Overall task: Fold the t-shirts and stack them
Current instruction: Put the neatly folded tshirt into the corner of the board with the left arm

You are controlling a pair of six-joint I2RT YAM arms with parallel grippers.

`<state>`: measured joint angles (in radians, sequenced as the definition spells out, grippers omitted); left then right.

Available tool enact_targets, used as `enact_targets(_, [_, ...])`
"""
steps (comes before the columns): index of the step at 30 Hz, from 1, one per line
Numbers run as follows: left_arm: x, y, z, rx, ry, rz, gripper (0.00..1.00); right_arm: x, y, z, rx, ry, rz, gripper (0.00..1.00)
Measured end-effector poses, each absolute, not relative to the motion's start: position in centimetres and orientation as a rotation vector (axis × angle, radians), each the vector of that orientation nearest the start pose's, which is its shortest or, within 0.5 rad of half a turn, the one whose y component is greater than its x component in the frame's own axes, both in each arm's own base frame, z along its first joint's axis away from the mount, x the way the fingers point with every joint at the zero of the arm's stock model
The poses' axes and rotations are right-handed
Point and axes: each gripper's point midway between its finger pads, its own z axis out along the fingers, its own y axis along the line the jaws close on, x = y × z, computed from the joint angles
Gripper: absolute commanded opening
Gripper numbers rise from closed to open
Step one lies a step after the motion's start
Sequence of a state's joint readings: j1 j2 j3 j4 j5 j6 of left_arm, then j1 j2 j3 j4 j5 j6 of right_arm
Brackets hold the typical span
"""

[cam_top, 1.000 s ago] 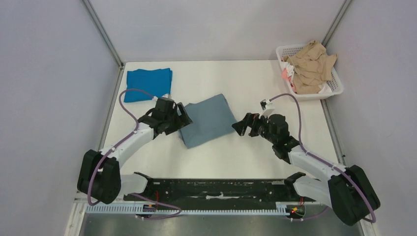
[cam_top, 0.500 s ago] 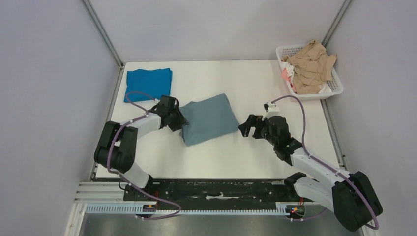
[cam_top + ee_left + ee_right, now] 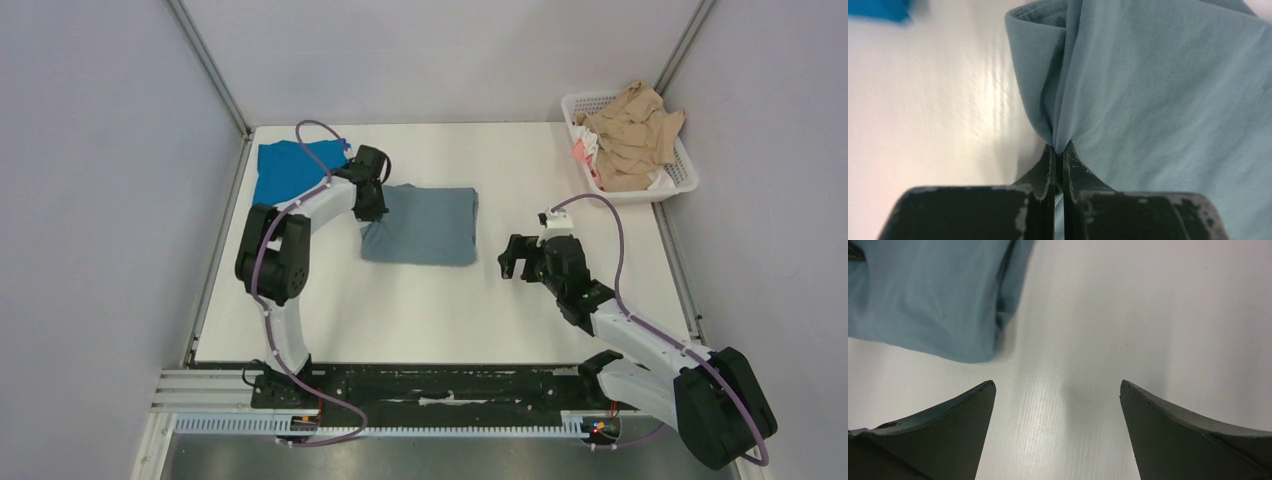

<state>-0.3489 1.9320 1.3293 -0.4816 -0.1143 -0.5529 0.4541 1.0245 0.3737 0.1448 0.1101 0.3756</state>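
**Left tool pinches the grey-blue shirt**

The left tool (image 3: 1059,150) is clenched tight on the left edge of the grey-blue t-shirt (image 3: 425,228). Its two dark fingers press together with a little fold of cloth caught between the tips. The shirt is soft and folded into a flat rectangle. It lies in the middle of the smooth white counter (image 3: 450,310). The pinched edge is rolled over, and small wrinkles run away from it.

The bright blue t-shirt (image 3: 285,170) lies folded at the far left corner, close to the grey-blue one.

The right tool (image 3: 1058,385) is released, with its pointed fingers wide apart and nothing between them. It hangs over bare counter, just right of the grey-blue shirt and not touching it.

A white basket (image 3: 680,182) full of holes sits at the far right corner, holding crumpled tan cloth (image 3: 630,130).
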Motion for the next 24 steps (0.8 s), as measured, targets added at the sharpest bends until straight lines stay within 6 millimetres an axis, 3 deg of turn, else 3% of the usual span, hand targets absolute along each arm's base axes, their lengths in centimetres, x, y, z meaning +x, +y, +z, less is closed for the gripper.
enact_targets(5, [45.6,-12.3,6.6,-0.083,2.555,0.094,0.02,28.7,12.3,7.7,-0.02,2.107,0.302,0.98])
enact_targets(12, [51.4,-9.1,11.9,0.095,2.402,0.261,0.02,29.0,10.7,6.1,-0.027,2.143,0.174,0.98])
enact_targets(24, [56.2,-2.1,14.9,0.125,2.32,0.428,0.02,29.3,9.2,4.4,-0.033,2.189,0.046,0.98])
